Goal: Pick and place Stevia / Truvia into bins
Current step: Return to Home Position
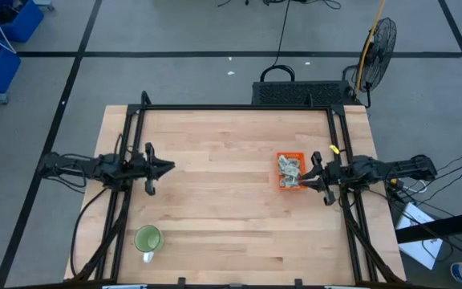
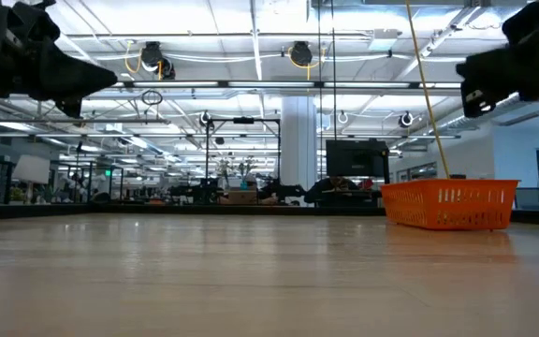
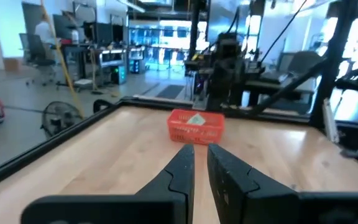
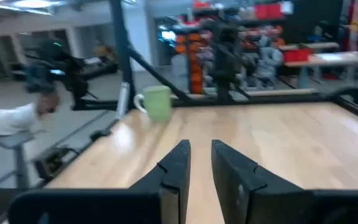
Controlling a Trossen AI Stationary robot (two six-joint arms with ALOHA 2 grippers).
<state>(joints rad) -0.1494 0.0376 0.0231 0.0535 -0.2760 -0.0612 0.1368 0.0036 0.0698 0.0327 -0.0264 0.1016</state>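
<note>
**Operator:** Where were the Stevia sachets point(image 1: 290, 168) located?

**Technician:** They lay piled in the orange tray point(image 1: 289, 154), pale green and white, overlapping one another. An individual count could not be made. The left wrist view showed a pale sachet point(image 3: 196, 119) at the top of the pile, above the tray's rim point(image 3: 194, 133).

**Operator:** State the position of the tray.

**Technician:** It sat flat on the wooden table point(image 1: 215, 209), close to the table's right edge and about midway along it. The low view showed it resting on the surface point(image 2: 449, 204).

**Operator:** Report the right gripper.

**Technician:** The right gripper point(image 1: 305, 178) hung at the tray's right side, its tip over the tray's rim and raised above the surface point(image 2: 466, 80). Its jaws were drawn together, with only a narrow slit between the fingers point(image 4: 174, 171), and they gripped nothing.

**Operator:** And the left gripper?

**Technician:** The left gripper point(image 1: 169, 167) was held above the table's left part, well apart from the tray and pointing toward it. Its jaws were likewise closed to a narrow slit, and the fingers point(image 3: 179, 177) carried nothing.

**Operator:** Any other item on the table?

**Technician:** One green cup point(image 1: 147, 239) stood upright near the left-hand corner at the bottom of the high view, well apart from both grippers.
</note>
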